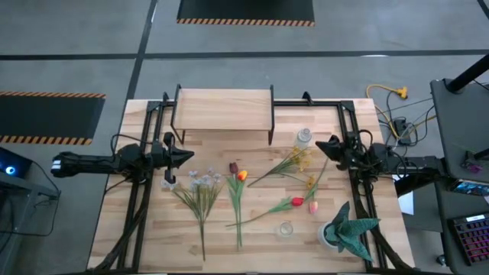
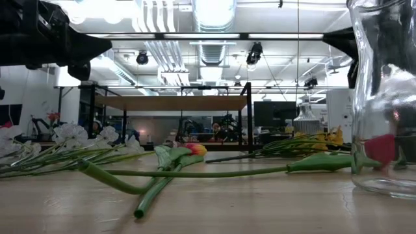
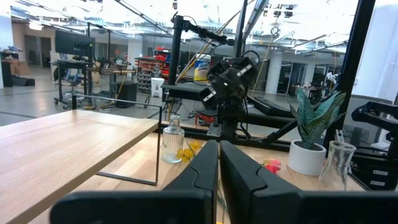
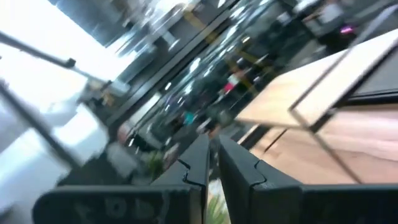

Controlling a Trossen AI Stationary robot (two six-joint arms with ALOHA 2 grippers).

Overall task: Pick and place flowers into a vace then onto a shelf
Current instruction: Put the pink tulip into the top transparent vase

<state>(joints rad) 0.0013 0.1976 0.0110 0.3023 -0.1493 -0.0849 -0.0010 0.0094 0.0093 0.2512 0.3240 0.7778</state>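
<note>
Hovering above the pale slatted wooden worktop [image 1: 153, 237], both dark arms hold nothing, which suits a moment when no flower is yet picked. The left end effector [image 1: 187, 155] has its fingers pressed together and sits just beside the shelf's left legs, above the bunch of tiny white blooms [image 1: 200, 180]. The right end effector [image 1: 321, 145] is likewise closed on nothing, near the small clear glass bottle [image 1: 304, 138] and the yellow sprig [image 1: 294, 161].

The loose green-stemmed flowers lie flat and fanned across the middle of the worktop, some of their stems touching or crossing: a dark maroon tulip [image 1: 234, 167], a yellow-orange tulip [image 1: 242, 176], a red tulip [image 1: 297, 202] and a pink one [image 1: 312, 206]. The clear glass vase [image 1: 286, 228] stands upright and empty near the front edge, within both arms' reach. The low pale wooden shelf on thin black legs [image 1: 223, 105] stands bare at the back.
</note>
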